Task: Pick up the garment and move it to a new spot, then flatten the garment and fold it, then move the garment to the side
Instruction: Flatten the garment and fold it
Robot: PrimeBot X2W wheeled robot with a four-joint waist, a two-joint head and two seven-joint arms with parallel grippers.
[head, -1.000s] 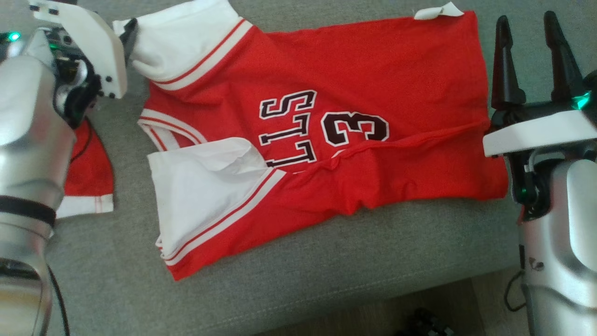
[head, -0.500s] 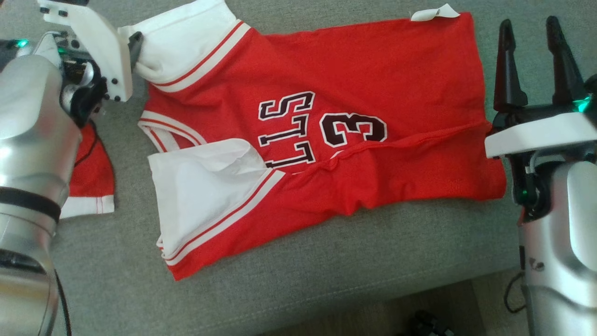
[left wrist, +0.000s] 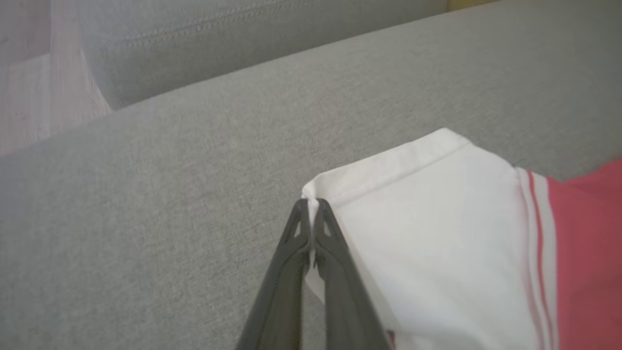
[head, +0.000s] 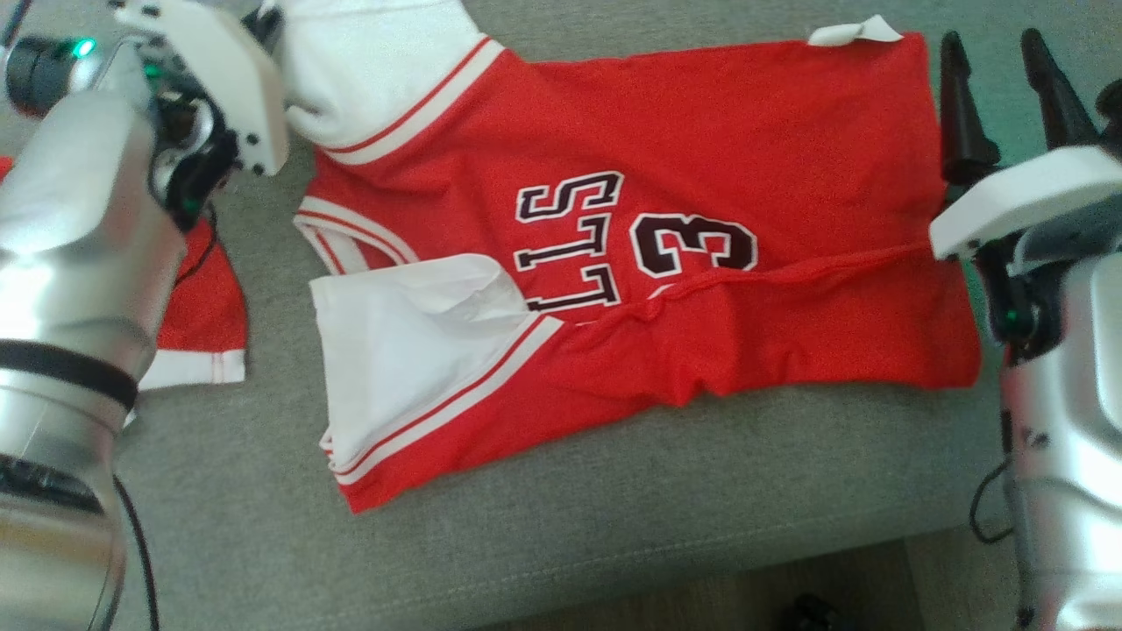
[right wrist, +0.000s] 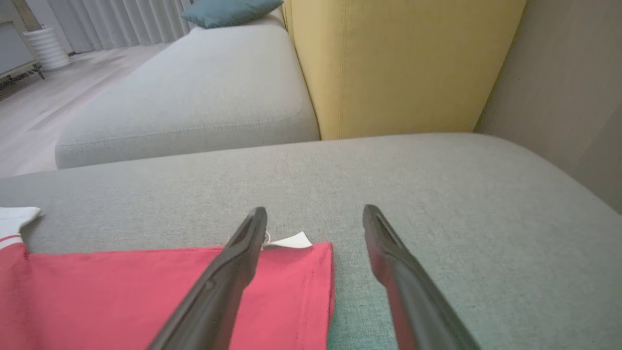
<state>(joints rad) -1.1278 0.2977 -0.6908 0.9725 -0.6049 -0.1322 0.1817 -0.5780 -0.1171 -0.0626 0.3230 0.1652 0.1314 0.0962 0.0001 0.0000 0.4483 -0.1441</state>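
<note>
My left gripper (left wrist: pixel 311 208), open a second earlier, had just pinched shut on the corner of the white sleeve (left wrist: pixel 437 233). My right gripper (right wrist: pixel 315 210) hung open over the hem corner. The jersey (head: pixel 701 131) lay spread on the grey sofa cushion (head: pixel 614 526), ready, I judged, for pulling flat.

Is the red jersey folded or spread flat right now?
Partly folded: the jersey has its near edge turned over its front, hiding part of the lettering.
</note>
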